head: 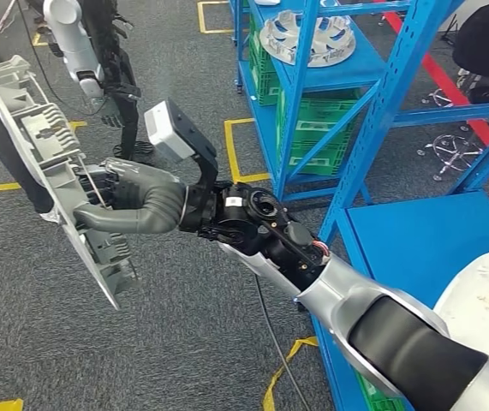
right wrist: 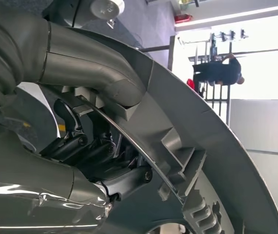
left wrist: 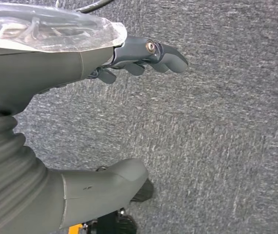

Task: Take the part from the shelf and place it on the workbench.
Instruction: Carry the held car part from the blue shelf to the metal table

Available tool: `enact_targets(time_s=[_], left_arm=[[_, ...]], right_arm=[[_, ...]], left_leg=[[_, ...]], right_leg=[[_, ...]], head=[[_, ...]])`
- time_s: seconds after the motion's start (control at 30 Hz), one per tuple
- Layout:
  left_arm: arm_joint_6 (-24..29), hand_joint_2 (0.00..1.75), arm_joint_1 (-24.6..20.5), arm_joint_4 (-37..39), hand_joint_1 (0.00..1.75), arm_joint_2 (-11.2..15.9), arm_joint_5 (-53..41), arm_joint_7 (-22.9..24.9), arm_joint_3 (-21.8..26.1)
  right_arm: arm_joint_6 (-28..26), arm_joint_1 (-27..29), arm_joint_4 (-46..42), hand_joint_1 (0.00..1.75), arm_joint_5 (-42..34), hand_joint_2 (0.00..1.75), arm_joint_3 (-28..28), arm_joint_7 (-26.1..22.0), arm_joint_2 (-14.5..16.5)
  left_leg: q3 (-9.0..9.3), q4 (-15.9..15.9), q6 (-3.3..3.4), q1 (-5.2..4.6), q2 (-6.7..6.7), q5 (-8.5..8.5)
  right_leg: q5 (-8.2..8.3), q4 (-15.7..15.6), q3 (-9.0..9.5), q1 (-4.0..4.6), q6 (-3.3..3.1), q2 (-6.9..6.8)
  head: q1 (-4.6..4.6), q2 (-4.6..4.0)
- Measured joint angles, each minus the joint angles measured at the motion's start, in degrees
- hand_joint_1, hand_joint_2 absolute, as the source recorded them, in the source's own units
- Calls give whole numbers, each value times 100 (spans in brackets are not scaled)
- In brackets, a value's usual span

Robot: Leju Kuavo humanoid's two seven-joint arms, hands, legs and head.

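Grey ribbed part [head: 47, 163] was clamped edge-on by right hand [head: 122, 201] fingers [right wrist: 93, 78]; left hand [left wrist: 75, 126] fingers apart, idle. Slip or twist-out was judged likely (long overhang, narrow grip).

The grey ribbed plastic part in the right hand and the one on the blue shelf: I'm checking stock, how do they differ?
The grey ribbed plastic part is held edge-up over the carpet by the right hand; the pale round part lies flat on the blue shelf, untouched. The held one is darker grey. Both are moulded and ribbed.
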Motion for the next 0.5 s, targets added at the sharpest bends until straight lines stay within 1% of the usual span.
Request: enact_targets(time_s=[0.03, 0.1, 0.13, 0.17, 0.2, 0.23, 0.27, 0.3, 0.33, 0.37, 0.43, 0.47, 0.5], left_arm=[[0, 175, -2, 0, 0, -1, 2, 0, 0], [0, 175, -5, 0, 0, -3, 4, 0, 0], [0, 175, -4, 0, 0, -4, 4, 0, 0], [0, 175, -2, 0, 0, -4, 6, 0, 0], [0, 175, -1, 0, 0, -4, 9, 0, 0], [0, 175, 0, 0, 0, -6, 14, 0, 0], [0, 175, 2, 0, 0, -8, 21, -1, 0], [0, 175, 3, 0, 0, -10, 30, -2, 1], [0, 175, 8, 0, 0, -12, 41, -3, 1], [0, 175, 15, 0, 0, -14, 54, -4, 3], [0, 175, 40, 0, 0, -15, 80, -5, 17], [0, 175, 53, 0, 0, -14, 93, -7, 31], [0, 175, 60, 0, 0, -11, 105, -9, 44]], right_arm=[[5, -9, 1, 175, -10, 175, 0, 1, 3], [16, -14, 11, 175, -29, 175, 0, 1, 2], [20, -11, 21, 175, -38, 175, 0, 1, 2], [25, -10, 32, 175, -43, 175, 0, 1, 2], [31, -10, 42, 175, -46, 175, 0, 1, 3], [38, -13, 48, 175, -48, 175, 0, 1, 3], [45, -17, 52, 175, -48, 175, 0, 1, 4], [56, -22, 58, 175, -49, 175, 0, -1, 6], [67, -35, 67, 175, -50, 175, 1, -3, 10], [78, -46, 78, 175, -50, 175, 2, -7, 17], [91, -67, 107, 175, -51, 175, 10, -16, 39], [95, -74, 121, 175, -51, 175, 16, -21, 52], [97, -86, 133, 175, -51, 175, 22, -27, 64]], left_leg=[[20, -9, 19, 14, -10, -6], [34, -1, 44, 2, -35, -27], [37, 7, 45, -3, -56, -38], [43, 18, 41, -5, -83, -52], [55, 33, 31, -5, -116, -70], [74, 50, 17, -3, -153, -93], [90, 65, -1, 1, -188, -117], [96, 83, -22, -2, -215, -138], [84, 101, -46, -3, -237, -152], [57, 115, -72, 1, -250, -156], [10, 129, -135, 8, -268, -154], [-7, 159, -164, 16, -247, -180], [-56, 269, -191, 17, -211, -253]], right_leg=[[-170, 332, -157, -5, 12, 42], [-551, 1265, -621, -10, 17, 90], [-644, 1625, -824, -12, 15, 96], [-621, 1776, -936, -13, 7, 98], [-471, 1664, -921, -13, -9, 102], [-224, 1321, -796, -14, -34, 114], [33, 870, -621, -11, -65, 150], [215, 475, -447, -4, -93, 192], [304, 179, -312, 3, -118, 229], [308, 39, -249, 14, -137, 256], [271, -37, -209, 24, -168, 244], [281, -56, -199, 17, -188, 229], [291, -85, -178, 7, -213, 211]], head=[[20, 0], [61, 0], [73, 0], [83, 0], [97, 0], [118, 0], [142, 0], [155, 0], [169, 0], [177, 0], [177, 0], [170, 0], [152, 0]])
